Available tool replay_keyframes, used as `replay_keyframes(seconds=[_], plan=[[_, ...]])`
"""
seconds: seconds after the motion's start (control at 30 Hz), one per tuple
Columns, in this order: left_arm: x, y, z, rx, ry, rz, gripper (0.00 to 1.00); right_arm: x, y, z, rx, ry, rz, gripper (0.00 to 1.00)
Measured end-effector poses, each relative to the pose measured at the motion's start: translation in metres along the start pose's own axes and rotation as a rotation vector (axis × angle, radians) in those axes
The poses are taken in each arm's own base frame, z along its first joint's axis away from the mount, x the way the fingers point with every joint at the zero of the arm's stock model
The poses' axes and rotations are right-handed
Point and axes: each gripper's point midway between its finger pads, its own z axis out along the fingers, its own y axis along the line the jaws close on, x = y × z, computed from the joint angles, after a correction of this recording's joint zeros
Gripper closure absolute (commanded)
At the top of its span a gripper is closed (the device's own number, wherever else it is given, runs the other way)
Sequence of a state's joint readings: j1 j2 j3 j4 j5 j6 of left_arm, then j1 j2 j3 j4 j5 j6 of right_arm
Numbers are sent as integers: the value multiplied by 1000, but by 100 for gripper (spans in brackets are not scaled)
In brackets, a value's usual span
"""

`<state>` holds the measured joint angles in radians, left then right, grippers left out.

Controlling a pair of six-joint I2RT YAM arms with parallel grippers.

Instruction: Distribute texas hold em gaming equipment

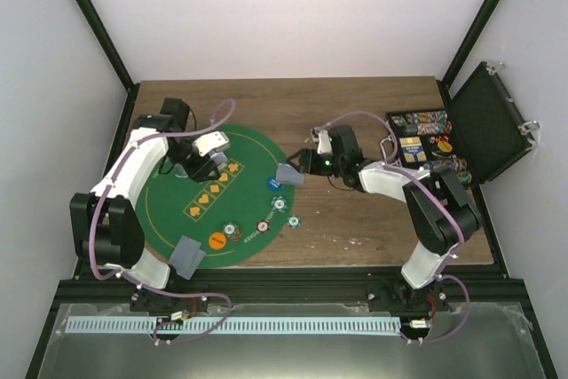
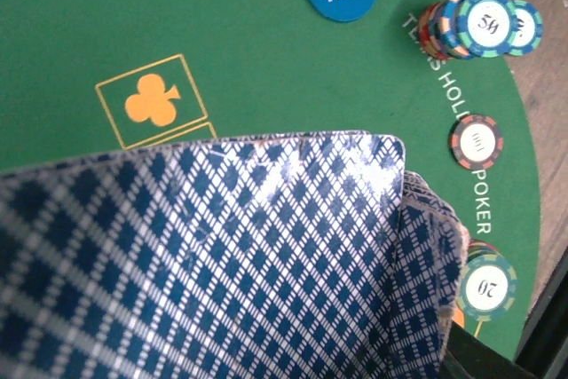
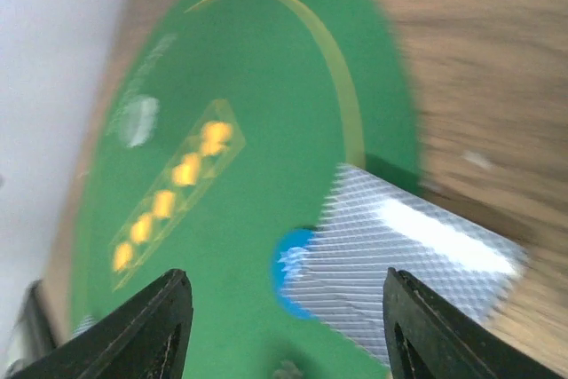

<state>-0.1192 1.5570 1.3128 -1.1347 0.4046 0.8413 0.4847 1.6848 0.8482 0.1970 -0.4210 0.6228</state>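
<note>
A green oval felt mat [image 1: 255,152] lies on the wooden table [image 1: 355,113]. A black hard case [image 1: 488,122] stands open at the far right.

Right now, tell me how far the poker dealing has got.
Done: a near-left pile and a right pile of cards sit at the edge of the mat, chips along it too. In hand: the left gripper holds a deck; the right gripper hangs open above the right pile. Left: the case holds more chips.
</note>
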Motion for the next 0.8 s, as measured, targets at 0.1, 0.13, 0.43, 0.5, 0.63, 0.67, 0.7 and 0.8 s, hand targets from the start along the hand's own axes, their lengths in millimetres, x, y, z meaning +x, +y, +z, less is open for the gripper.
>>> replay_keyframes(seconds=[0.1,0.13,0.43,0.5,0.63,0.67,0.7,0.8], plan=[[-6,-9,0,18,10,29,48,-17,54,-2,-216,50,-109,39],[-10,-15,0,27,13,47,48,-25,78,-4,-318,63,-143,39],[-33,-53,-6,99,15,159,48,-36,179,-17,-748,167,-303,34],[-34,-53,-7,100,13,162,48,-26,183,-12,-773,204,-299,34],[-34,-56,-7,110,20,163,48,-2,189,1,-810,285,-275,33],[-33,-56,-6,113,23,163,48,3,191,3,-818,299,-273,33],[-33,-57,-5,115,25,163,48,5,193,6,-822,309,-270,32],[-33,-57,-5,116,26,165,48,7,200,11,-838,324,-271,32]])
